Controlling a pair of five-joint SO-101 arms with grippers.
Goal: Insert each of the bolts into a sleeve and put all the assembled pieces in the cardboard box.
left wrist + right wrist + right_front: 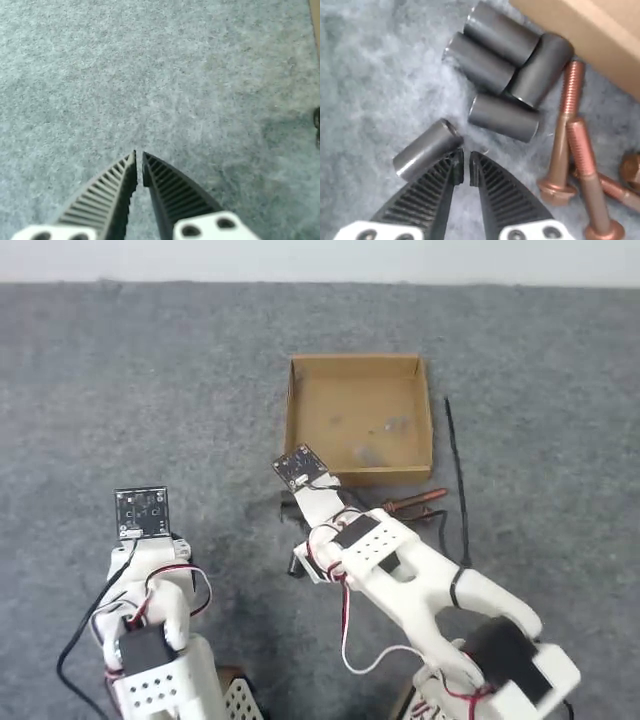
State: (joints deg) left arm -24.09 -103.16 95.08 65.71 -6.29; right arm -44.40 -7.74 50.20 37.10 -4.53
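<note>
**A:** Where the grey tabletop (150, 370) meets the near wall of the cardboard box (292, 420), how many pieces do you count?

**B:** Five sleeves (505, 117), all dark and unmarked. Four are bunched together and touching, just beside the box wall. The lone sleeve (427, 150) lies a little apart from them.

**A:** And the bolts?

**B:** I count three copper-coloured bolts (564, 120) for certain. Two lie side by side next to the bunch, with their flanged heads away from the box, and the third lies crosswise under one of them. One more hex head is cut by the frame edge, and I cannot tell whose it is.

**A:** How is the right arm posed?

**B:** The right arm (400, 570) is stretched forward, with its wrist over the pile. The right claw (466, 160) is closed on nothing, with only a thin slit between its ribbed fingers. One tip is right against the lone sleeve.

**A:** The other one?

**B:** The left arm (150, 580) is folded back, well away from the pieces. The left claw (139, 157) is closed too, holds nothing, and points at bare tabletop.

**A:** Anything else?

**B:** A thin black cable from the right arm shows beside the box.
</note>
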